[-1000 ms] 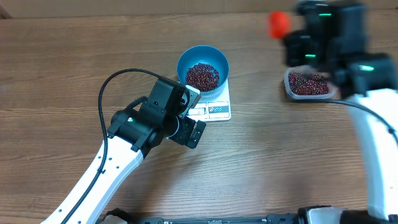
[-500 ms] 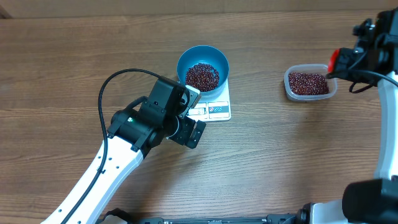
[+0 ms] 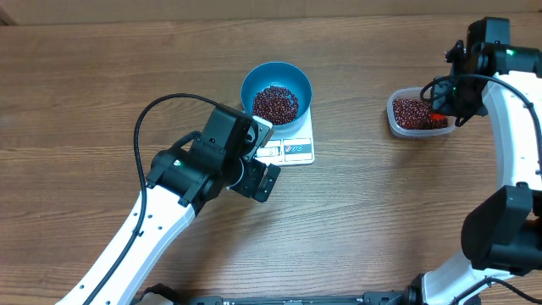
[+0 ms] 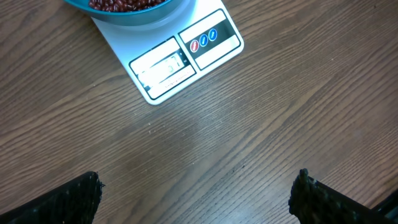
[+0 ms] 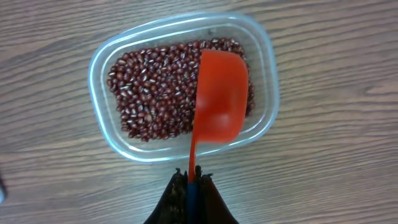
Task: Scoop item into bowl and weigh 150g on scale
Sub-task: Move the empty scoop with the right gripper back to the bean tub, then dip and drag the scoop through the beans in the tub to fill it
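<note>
Right gripper (image 5: pixel 194 177) is clamped tight on the thin handle of a red scoop (image 5: pixel 217 99). Half a second ago it held the scoop beyond the clear tub (image 5: pixel 99 68), on the side away from the scale. It has since swung in, so the cup now hangs over the tub. Left gripper (image 4: pixel 196 202) stands wide and holds nothing, just off the display edge of the scale (image 4: pixel 186 56), exactly where it was a second ago.

On the wooden table (image 3: pixel 85 68) the scale has not shifted. Its long axis runs from the display-and-button edge, nearest the left gripper, to the end under the blue bowl (image 3: pixel 254 76). The bowl sits on the scale with a heap of beans (image 3: pixel 276 103) inside. The display digits are too faint to read.

The tub lies well to the right of the scale, its long axis pointing roughly towards it. The scoop's handle crosses the tub's short way. More beans (image 5: pixel 155 87) cover the tub's floor.
</note>
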You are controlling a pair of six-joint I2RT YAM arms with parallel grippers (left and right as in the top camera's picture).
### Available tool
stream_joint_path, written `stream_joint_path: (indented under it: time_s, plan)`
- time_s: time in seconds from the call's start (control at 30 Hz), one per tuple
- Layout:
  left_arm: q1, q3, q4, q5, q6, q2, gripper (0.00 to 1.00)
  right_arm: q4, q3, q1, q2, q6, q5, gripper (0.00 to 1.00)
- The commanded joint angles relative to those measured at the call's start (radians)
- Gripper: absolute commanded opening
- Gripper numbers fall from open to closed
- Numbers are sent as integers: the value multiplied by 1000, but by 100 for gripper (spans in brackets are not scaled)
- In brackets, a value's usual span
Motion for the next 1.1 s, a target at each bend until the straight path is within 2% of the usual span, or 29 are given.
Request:
stream_joint_path:
  time_s: [0.0,0.5,0.9,1.07]
  plan:
    - [-5,3,2,13,1,-3,100,8,0,12,23,-11,50,4]
    - [-5,3,2,13,1,-3,100,25,-4,55,105,-29,115,4]
    - [-5,3,2,13,1,-3,100,39,-4,90,126,-29,113,4]
    - [-5,3,2,13,1,-3,100,41,-4,98,145,-30,55,4]
